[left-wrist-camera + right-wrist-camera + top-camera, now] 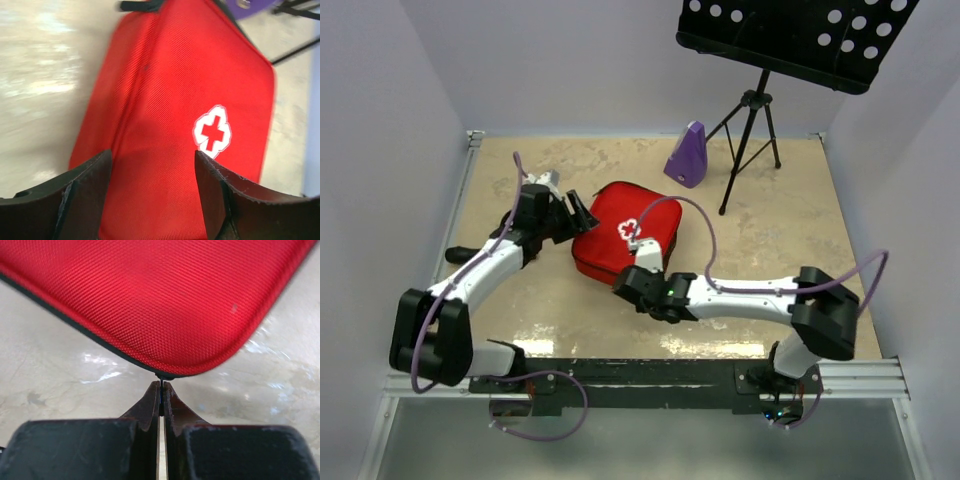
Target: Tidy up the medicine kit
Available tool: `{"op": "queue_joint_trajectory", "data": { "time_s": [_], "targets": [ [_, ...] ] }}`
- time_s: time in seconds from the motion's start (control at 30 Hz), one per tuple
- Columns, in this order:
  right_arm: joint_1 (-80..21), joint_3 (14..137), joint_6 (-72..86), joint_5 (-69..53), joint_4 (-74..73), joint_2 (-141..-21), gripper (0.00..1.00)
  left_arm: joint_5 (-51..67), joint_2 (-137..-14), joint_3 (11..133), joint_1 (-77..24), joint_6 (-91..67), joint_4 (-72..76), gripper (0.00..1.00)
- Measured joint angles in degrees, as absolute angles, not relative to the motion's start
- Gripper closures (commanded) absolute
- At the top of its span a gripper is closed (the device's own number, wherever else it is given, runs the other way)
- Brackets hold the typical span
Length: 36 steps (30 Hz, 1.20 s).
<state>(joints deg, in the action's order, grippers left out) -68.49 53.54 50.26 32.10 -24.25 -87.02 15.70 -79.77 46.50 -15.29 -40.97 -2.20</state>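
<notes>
- Medicine kit [625, 240] lies closed and flat near the middle of the table [790, 250], red side up, turned so that one corner points toward the arms.
- White cross [212, 131] shows on its upper face.
- Dark zip seam [75, 322] runs under the red rim along the near edge.
- Right gripper [161, 385] sits at the kit's near rounded corner. Its fingers [150, 407] are pressed together, with the tips touching the seam. Whether a zip tab is pinched between them is too small to tell.
- Left gripper [152, 167] hangs over the kit's left end. Its fingers [85, 187] are spread apart, with red fabric showing between them, and they hold nothing.
- Purple metronome [687, 155] stands behind the kit, close to it.
- Black music stand [790, 35] rises on a tripod just right of the metronome.
</notes>
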Motion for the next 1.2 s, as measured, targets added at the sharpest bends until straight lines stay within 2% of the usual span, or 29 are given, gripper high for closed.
{"op": "queue_joint_trajectory", "data": {
  "time_s": [0.17, 0.3, 0.37, 0.6, 0.8, 1.07, 1.13, 1.2],
  "targets": [
    [-72.55, 68.34, 43.4, 33.15, -26.28, -100.2, 1.0, 7.16, -70.39, 46.39, -12.8, -37.8, -14.44, 0.26],
    [-75.09, 81.78, 39.44, 33.47, -26.28, -110.32, 1.0, 5.17, -62.85, 44.73, -12.56, -37.67, -20.14, 0.24],
    [-75.61, 84.36, 38.61, 33.17, -25.41, -112.31, 1.0, 5.19, -59.16, 42.35, -12.56, -37.87, -21.89, 0.2],
    [-76.03, 83.77, 37.87, 32.23, -25.61, -112.14, 1.0, 6.04, -52.07, 33.87, -12.53, -38.85, -26.35, 0.19],
    [-75.94, 82.52, 37.87, 31.97, -24.77, -111.33, 1.0, 6.98, -52.03, 32.21, -12.56, -40.29, -25.96, 0.29],
    [-75.81, 81.36, 37.89, 32.49, -23.97, -111.07, 1.0, 8.91, -58.7, 31.9, -12.56, -42.39, -20.18, 0.4],
    [-75.57, 79.9, 37.98, 32.88, -23.03, -110.1, 1.0, 9.32, -61.21, 33.61, -12.86, -42.35, -19.7, 0.44],
    [-75.53, 78.19, 38.3, 33.19, -22.37, -108.77, 1.0, 9.26, -63.31, 35.03, -13.02, -42.28, -18.96, 0.55]
  ]
}}
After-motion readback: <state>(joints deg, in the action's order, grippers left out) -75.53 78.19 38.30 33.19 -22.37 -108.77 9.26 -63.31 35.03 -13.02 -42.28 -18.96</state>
